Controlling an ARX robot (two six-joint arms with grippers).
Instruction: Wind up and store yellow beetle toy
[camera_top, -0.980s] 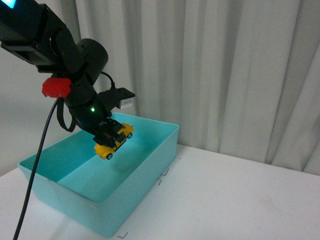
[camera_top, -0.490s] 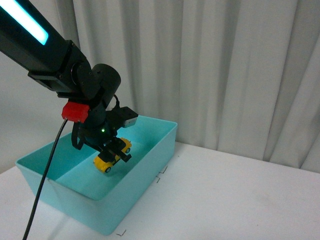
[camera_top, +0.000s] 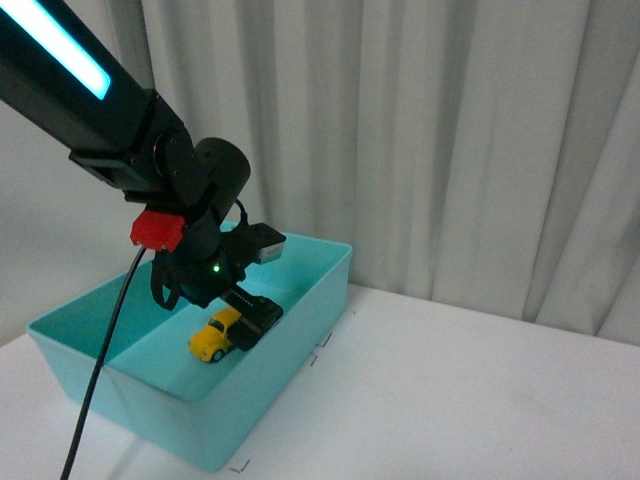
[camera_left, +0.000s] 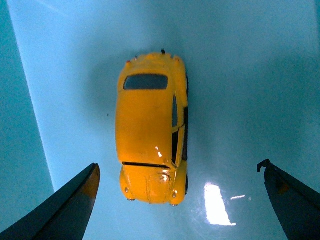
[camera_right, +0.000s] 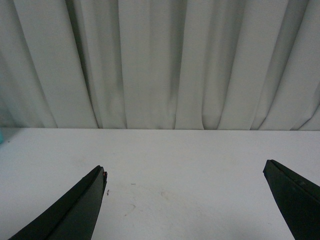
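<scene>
The yellow beetle toy (camera_top: 212, 337) (camera_left: 151, 127) rests on its wheels on the floor of the turquoise bin (camera_top: 300, 315). My left gripper (camera_top: 243, 318) (camera_left: 179, 172) hangs open just above it, the jaws spread wide to either side and not touching the car. In the left wrist view I look straight down on the toy's roof, with a dark window at one end and its bonnet near the fingertips (camera_left: 80, 192). My right gripper (camera_right: 185, 175) is open over bare white table, holding nothing; it does not show in the front view.
The bin sits at the left of a white table (camera_top: 460, 400), with small black corner marks on the table by its near edges. Grey curtains (camera_top: 430, 140) hang behind. The left arm's black cable (camera_top: 100, 380) dangles over the bin's front wall.
The left gripper lowered the toy into the bin and opened. The car, held tilted in the air a second ago, now sits free on the bin floor.
</scene>
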